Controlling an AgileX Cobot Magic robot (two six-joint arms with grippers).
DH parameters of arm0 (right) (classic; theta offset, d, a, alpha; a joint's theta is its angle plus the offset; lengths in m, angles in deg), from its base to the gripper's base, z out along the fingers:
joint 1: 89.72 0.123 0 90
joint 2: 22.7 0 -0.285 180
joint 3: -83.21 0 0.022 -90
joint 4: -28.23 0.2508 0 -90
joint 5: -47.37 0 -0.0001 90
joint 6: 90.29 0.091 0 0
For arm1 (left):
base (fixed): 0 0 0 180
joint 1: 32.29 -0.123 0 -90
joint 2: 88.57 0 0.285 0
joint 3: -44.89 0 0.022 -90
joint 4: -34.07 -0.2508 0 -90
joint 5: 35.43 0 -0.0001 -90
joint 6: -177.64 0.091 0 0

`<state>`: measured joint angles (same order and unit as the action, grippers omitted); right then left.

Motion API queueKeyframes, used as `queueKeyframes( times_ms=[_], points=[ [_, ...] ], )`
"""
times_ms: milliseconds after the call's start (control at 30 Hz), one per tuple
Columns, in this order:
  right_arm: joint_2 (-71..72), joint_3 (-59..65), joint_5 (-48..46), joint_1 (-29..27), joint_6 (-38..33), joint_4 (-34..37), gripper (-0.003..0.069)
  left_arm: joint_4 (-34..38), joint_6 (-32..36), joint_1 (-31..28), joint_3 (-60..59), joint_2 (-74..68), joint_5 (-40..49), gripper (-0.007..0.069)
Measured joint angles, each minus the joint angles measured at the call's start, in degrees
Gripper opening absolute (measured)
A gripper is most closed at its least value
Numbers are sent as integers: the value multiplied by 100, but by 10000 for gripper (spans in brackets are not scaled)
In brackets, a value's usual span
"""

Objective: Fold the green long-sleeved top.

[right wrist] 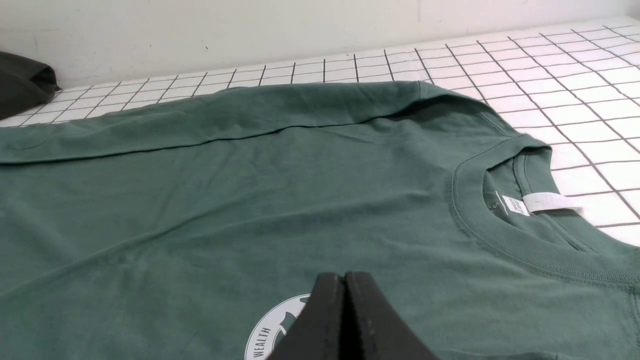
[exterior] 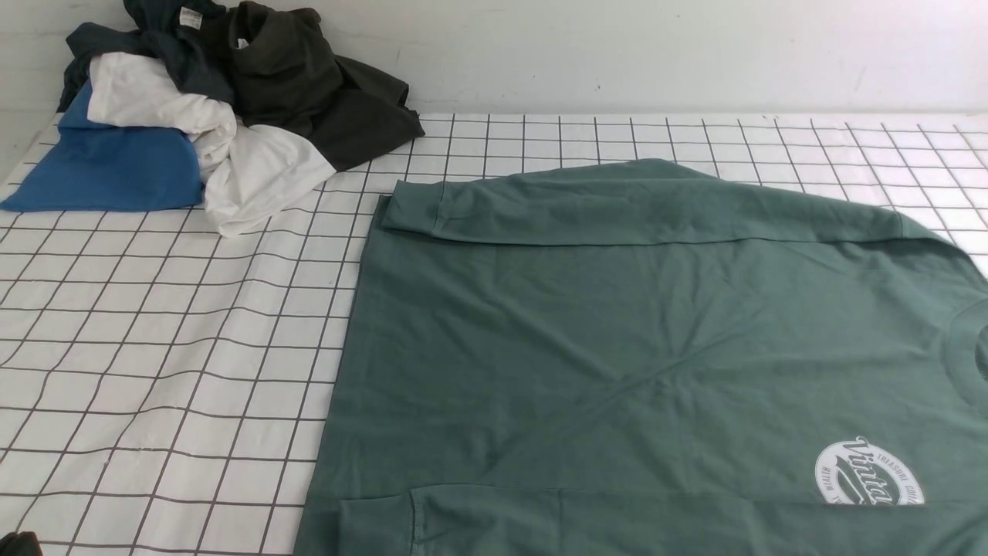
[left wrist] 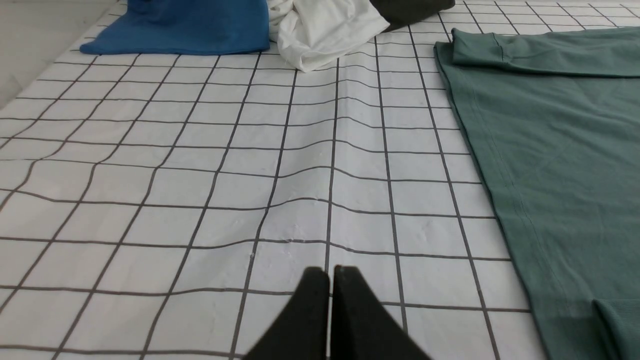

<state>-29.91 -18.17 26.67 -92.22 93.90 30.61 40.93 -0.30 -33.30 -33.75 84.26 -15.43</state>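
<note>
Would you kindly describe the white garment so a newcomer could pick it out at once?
On the checked table cover, look to the far left corner, where a heap of clothes lies by the wall. The white garment spills out at the heap's near side, between the blue garment and the dark garment. It is the only white piece there.

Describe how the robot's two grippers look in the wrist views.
Left gripper: two matte black fingers, broad at the base and tapering to blunt, squared tips. Right gripper: the same black wedge-shaped pair, with a few pale specks on one finger. No cables, markings or arm links show in any view.
</note>
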Motion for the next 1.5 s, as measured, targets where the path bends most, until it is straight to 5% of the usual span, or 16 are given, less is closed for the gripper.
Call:
queueKeyframes(
  times_ms=[1033,1167,1333,1500],
  points=[
    [0,0,0,0,5,95,-14,-103,109,0,0,0,-46,-7],
    [0,0,0,0,115,577,-14,1119,-457,0,-9,0,-205,-7],
    [0,12,-48,0,972,2847,-14,4504,-1822,0,-12,0,-537,-7],
    [0,1,62,0,1308,4404,-14,5304,-1710,0,-12,0,-588,-7]
  ],
)
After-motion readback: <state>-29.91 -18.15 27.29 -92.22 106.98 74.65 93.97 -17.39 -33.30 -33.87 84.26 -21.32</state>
